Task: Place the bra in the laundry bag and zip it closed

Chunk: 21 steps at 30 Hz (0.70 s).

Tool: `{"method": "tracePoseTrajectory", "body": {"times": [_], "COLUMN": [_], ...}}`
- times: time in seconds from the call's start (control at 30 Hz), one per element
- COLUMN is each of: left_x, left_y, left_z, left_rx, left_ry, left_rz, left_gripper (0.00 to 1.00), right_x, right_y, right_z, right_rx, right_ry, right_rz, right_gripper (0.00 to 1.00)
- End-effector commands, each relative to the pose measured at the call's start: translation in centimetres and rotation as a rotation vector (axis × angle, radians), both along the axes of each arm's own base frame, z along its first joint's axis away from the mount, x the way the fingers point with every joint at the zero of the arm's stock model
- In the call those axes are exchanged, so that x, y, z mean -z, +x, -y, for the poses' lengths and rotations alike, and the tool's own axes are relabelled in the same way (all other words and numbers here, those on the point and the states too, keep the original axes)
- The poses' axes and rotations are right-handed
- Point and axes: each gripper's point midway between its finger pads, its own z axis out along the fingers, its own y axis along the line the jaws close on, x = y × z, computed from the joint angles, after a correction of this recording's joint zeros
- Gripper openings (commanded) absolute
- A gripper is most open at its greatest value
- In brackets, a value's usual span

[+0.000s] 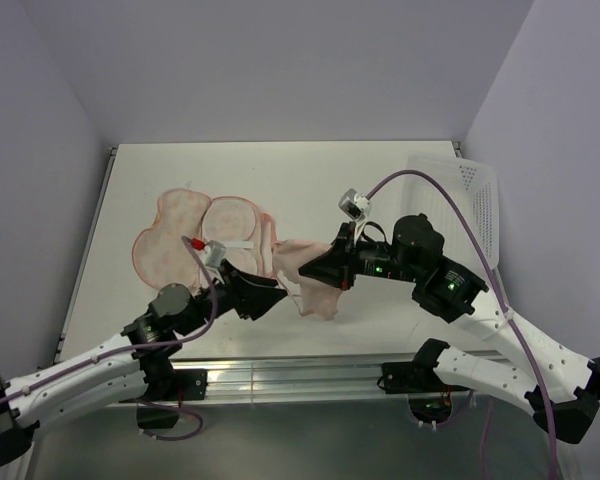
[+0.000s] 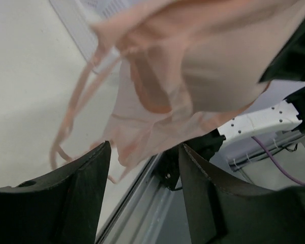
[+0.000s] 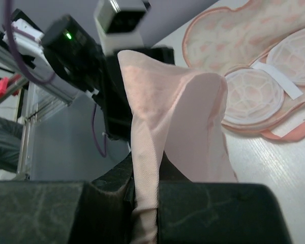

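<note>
The pale peach bra [image 1: 315, 283] hangs above the table near its front middle, held up by my right gripper [image 1: 318, 270], which is shut on its fabric [image 3: 145, 183]. My left gripper [image 1: 278, 292] is open just left of the bra; in its wrist view the cups and straps [image 2: 193, 66] hang above and beyond its open fingers [image 2: 86, 188]. The laundry bag [image 1: 195, 240] lies opened flat on the table to the left, pale lining up, with its two round inner pads [image 3: 254, 94] showing in the right wrist view.
A white perforated basket [image 1: 470, 205] stands at the table's right edge. The metal rail [image 1: 310, 375] runs along the table's near edge by the arm bases.
</note>
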Motion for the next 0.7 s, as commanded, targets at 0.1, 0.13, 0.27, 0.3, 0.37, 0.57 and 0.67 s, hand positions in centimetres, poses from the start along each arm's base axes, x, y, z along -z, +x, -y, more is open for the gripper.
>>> {"method": "tracePoseTrajectory", "body": {"times": [0.1, 0.13, 0.27, 0.3, 0.37, 0.57, 0.67], "left_x": [-1.2, -0.7, 1.6, 1.8, 2.3, 3.0, 2.9], "left_y": [-2.3, -2.7, -2.0, -1.8, -1.4, -2.7, -3.4], "left_z": [3.6, 4.0, 5.2, 5.3, 5.7, 8.2, 8.6], "left_rx": [0.169, 0.178, 0.145, 0.134, 0.125, 0.229, 0.251], "left_ry": [-0.134, -0.127, -0.057, -0.053, -0.031, 0.009, 0.003], "left_rz": [-0.002, 0.003, -0.011, -0.006, 0.007, 0.009, 0.011], "left_gripper": [0.71, 0.75, 0.78, 0.79, 0.78, 0.55, 0.18], "right_x": [-1.2, -1.3, -0.8, -0.7, -0.9, -0.3, 0.4], "right_y": [0.9, 0.8, 0.7, 0.7, 0.5, 0.8, 1.1], "right_z": [0.6, 0.6, 0.5, 0.5, 0.6, 0.9, 1.0], "right_rx": [0.112, 0.109, 0.104, 0.104, 0.101, 0.126, 0.142], "right_ry": [0.133, 0.143, 0.146, 0.144, 0.151, 0.14, 0.139], "right_rz": [-0.019, -0.021, -0.037, -0.04, -0.037, -0.041, -0.054], "right_gripper": [0.0, 0.0, 0.0, 0.0, 0.0, 0.0, 0.0]}}
